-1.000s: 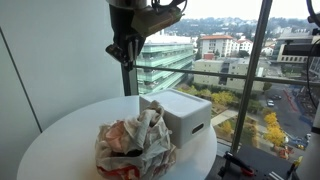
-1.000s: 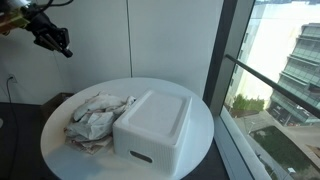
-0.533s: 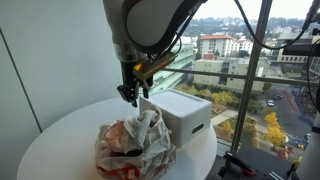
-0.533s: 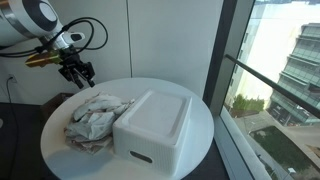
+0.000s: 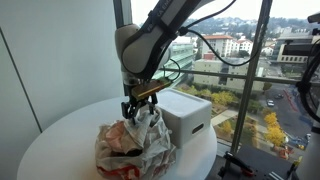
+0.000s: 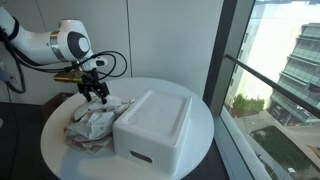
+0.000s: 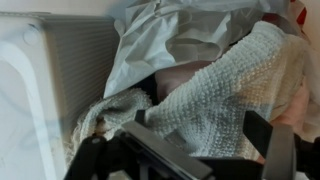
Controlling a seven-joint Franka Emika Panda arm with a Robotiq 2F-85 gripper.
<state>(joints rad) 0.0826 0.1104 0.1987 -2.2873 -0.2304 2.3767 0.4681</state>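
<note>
A crumpled white plastic bag of cloths (image 5: 135, 148), with red and pink patches, lies on the round white table (image 5: 55, 140) beside a white foam box (image 5: 187, 112). In both exterior views my gripper (image 5: 138, 108) hangs just over the top of the bag, at the edge next to the box. From the wrist, the gripper (image 7: 205, 125) stands open with its fingers (image 7: 266, 132) wide apart. A cream knitted towel (image 7: 230, 85) lies between and below them. I cannot tell whether the fingertips touch it. The bag (image 6: 95, 122) and the gripper (image 6: 97, 97) sit left of the box (image 6: 155, 125).
A tall glass window (image 5: 230, 50) with dark frames runs close behind the table, with city buildings outside. A white wall (image 6: 150, 40) backs the table (image 6: 200, 118). The box's ribbed side (image 7: 60, 70) stands close to the gripper.
The arm has come down from high above the table to the top of the bag of cloths. The jaws went from shut to wide open on the way.
</note>
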